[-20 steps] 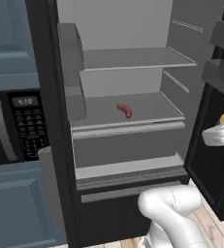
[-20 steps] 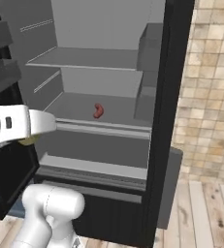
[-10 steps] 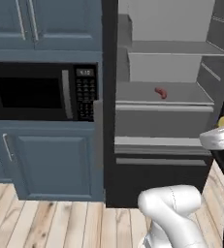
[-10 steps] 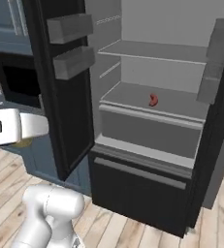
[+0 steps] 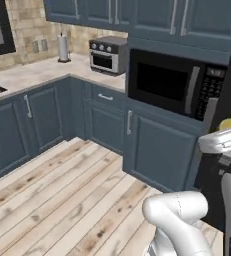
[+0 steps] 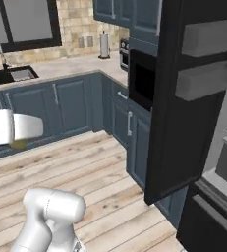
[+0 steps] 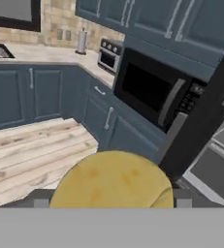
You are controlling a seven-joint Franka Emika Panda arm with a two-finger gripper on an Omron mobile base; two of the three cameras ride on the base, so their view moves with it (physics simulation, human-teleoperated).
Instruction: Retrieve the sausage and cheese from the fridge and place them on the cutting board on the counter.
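Observation:
The pale yellow cheese (image 7: 111,181) sits between my gripper's (image 7: 111,199) two fingers, which are closed on its sides. In the left base view the cheese (image 5: 229,123) peeks out above the white hand at the right edge. In the right base view the cheese (image 6: 19,144) shows just under the hand at the left. The black fridge (image 6: 184,98) stands at the right with its door swung open, grey bins (image 6: 208,81) on the inside. The sausage and the cutting board are out of view.
A black built-in microwave (image 5: 174,85) sits in navy cabinets beside the fridge. A corner worktop carries a toaster oven (image 5: 107,55) and a paper towel roll (image 5: 63,47), with a sink (image 6: 14,75) further left. Wood floor (image 5: 62,200) lies in front.
The whole picture has swung left, from the fridge's inside to the kitchen corner: the base has turned. The cheese has stayed in the gripper throughout.

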